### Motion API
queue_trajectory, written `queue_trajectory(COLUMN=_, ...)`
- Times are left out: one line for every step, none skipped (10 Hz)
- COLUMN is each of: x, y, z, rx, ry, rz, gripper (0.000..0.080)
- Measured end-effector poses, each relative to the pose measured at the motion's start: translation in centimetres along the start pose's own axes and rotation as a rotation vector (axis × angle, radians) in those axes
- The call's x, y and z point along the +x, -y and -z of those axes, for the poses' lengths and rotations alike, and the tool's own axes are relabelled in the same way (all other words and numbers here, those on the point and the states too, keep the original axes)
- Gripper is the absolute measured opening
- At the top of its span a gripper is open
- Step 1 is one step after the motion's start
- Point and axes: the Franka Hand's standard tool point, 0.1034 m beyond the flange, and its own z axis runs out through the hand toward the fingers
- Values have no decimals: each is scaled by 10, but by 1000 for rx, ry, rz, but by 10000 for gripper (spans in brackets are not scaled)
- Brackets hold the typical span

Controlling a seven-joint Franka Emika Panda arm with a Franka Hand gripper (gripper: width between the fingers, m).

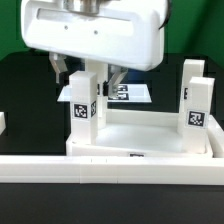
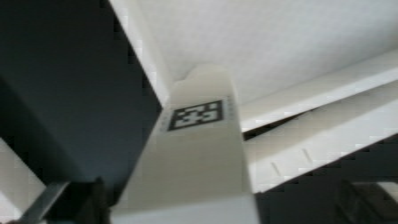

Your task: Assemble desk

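The white desk top (image 1: 140, 128) lies flat on the black table, rim up. One white tagged leg (image 1: 82, 100) stands upright at its corner on the exterior view's left. A second tagged leg (image 1: 195, 100) stands at the corner on the right. My gripper (image 1: 86, 76) hangs straight over the left leg with a finger on each side of its upper end, open and apart from it. In the wrist view the same leg (image 2: 192, 140) runs up between the fingers of my gripper (image 2: 214, 205), with part of the desk top (image 2: 329, 150) beside it.
The marker board (image 1: 135, 93) lies on the table behind the desk top. A long low white rail (image 1: 110, 172) runs across the front. A small white piece (image 1: 2, 121) shows at the left edge.
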Motion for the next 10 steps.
queue_trajectory(x=-2, y=4, z=8, rx=11, ry=0, rz=-3, gripper=642)
queue_trajectory(x=-9, y=13, z=18, rx=22, ry=14, rz=-23, gripper=648)
queue_trajectory(x=-16, y=23, z=26, rx=27, ry=30, rz=-47, gripper=648)
queue_trajectory(x=-16, y=24, z=25, rx=27, ry=29, rz=-43, gripper=649)
queue_trajectory(x=-16, y=22, z=23, rx=24, ry=29, rz=-45, gripper=649)
queue_trajectory(x=-16, y=23, z=23, rx=24, ry=30, rz=-44, gripper=649)
queue_trajectory(x=-16, y=23, z=23, rx=24, ry=30, rz=-44, gripper=649)
queue_trajectory(x=-16, y=23, z=23, rx=23, ry=30, rz=-44, gripper=649)
queue_trajectory(x=-16, y=22, z=22, rx=23, ry=31, rz=-44, gripper=649)
queue_trajectory(x=-16, y=22, z=22, rx=23, ry=31, rz=-44, gripper=649)
